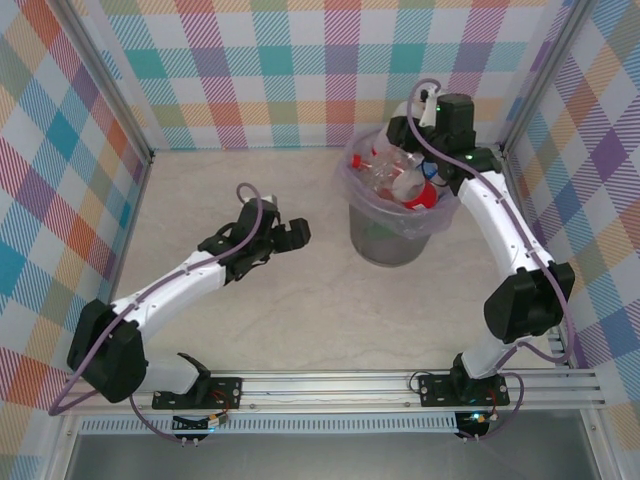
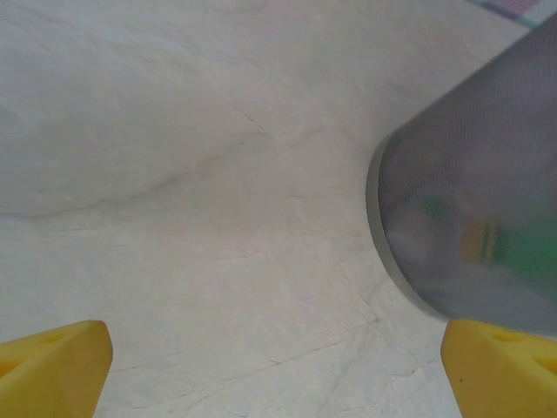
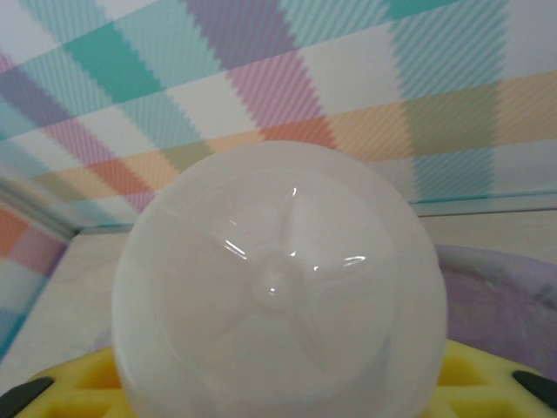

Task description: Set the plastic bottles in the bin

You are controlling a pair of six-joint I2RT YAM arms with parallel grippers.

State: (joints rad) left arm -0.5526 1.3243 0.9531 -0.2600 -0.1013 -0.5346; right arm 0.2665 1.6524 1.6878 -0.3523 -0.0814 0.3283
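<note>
1. A pale beige table (image 1: 300,320) with faint darker veins lies flat and bare across its middle.
2. Plaid walls (image 1: 300,70) in pastel teal, purple, orange and white stand at its back and both sides.
3. A silver metal post (image 1: 100,75) rises at the back left corner.
4. A silver slotted aluminium rail (image 1: 330,385) runs along the near edge.

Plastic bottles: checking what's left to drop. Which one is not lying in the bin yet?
The bottle clamped in the right gripper over the bin; the other bottles lie inside it.
</note>
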